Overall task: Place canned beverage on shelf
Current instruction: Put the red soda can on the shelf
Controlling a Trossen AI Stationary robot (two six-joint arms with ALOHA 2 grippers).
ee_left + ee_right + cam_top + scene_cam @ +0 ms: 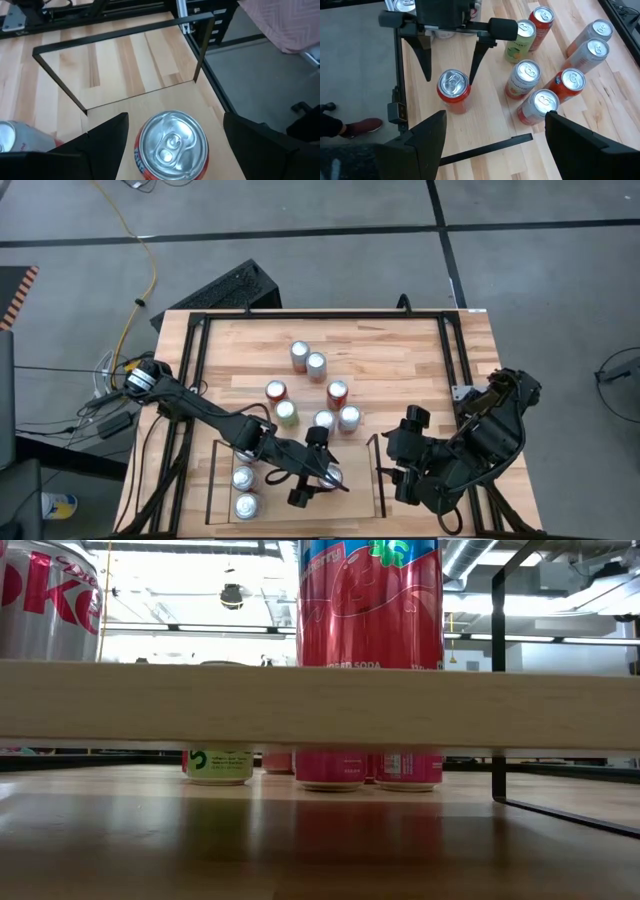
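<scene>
A red can with a silver top (pixel 172 145) stands upright on the shelf's wood floor (pixel 135 65), inside its thin black rails (pixel 120 35). My left gripper (pixel 175 117) is open and points down at a slant. Its two fingers stand on either side of the can's top, with a gap on each side in the left wrist view. The right wrist view shows the same can (pixel 453 89) below the left gripper (pixel 449 80). My right gripper (pixel 495 116) hovers open and empty over the shelf's right end (pixel 400 470). The low view shows the red can (pixel 370 600) standing on the plank.
Three silver cans (pixel 243 477) (pixel 245 505) stand at the shelf's left end, close to my left arm. Several loose cans (pixel 315 395) stand in a cluster mid-table, just beyond the shelf. The big black frame (pixel 300 315) rings the tabletop. Bare shelf floor (pixel 355 500) lies between the grippers.
</scene>
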